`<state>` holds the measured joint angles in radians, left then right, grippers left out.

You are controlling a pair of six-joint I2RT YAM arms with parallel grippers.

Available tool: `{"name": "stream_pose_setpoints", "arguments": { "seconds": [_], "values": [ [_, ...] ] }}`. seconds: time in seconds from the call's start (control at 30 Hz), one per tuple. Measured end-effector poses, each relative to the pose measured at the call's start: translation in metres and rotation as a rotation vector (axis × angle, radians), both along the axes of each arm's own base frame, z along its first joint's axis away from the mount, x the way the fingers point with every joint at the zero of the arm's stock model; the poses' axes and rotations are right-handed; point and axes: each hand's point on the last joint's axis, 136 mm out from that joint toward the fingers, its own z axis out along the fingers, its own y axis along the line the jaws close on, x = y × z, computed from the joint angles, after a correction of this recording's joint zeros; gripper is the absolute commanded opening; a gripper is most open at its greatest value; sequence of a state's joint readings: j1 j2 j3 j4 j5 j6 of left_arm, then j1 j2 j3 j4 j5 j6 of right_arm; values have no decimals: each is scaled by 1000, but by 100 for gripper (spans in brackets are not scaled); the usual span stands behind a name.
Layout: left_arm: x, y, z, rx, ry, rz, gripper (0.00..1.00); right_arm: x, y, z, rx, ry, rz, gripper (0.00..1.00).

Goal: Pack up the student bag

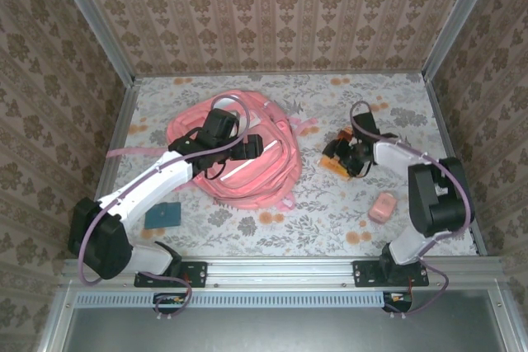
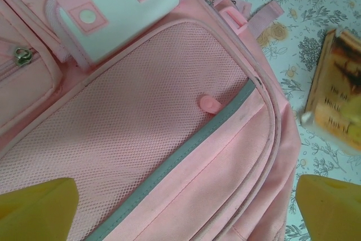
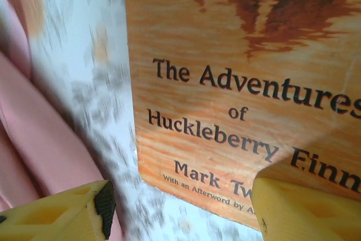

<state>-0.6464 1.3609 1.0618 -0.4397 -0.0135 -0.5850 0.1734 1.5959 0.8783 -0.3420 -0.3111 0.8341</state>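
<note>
The left gripper, fingers spread wide, hangs over the student bag: pink mesh pocket, grey strip, white snap patch. A book lies just beside it on the floral table.

Book cover cut off at right, tablecloth blurred

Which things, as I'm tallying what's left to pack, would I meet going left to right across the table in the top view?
Flat teal item → student bag → orange book → small pink item.
</note>
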Motion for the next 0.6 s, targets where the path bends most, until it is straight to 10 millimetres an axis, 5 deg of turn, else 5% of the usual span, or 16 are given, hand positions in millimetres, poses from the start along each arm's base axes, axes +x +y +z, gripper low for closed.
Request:
{"name": "stream_pose_setpoints", "arguments": {
  "seconds": [0.3, 0.43, 0.6],
  "values": [
    [7, -14, -3, -34, 27, -14, 100, -90, 27, 5, -44, 31, 105, 69],
    [10, -26, -4, -52, 43, -29, 96, -92, 13, 19, -117, 3, 111, 72],
    [12, -59, -2, -84, 72, -85, 90, -65, -13, 44, -238, -91, 80, 72]
  ]
}}
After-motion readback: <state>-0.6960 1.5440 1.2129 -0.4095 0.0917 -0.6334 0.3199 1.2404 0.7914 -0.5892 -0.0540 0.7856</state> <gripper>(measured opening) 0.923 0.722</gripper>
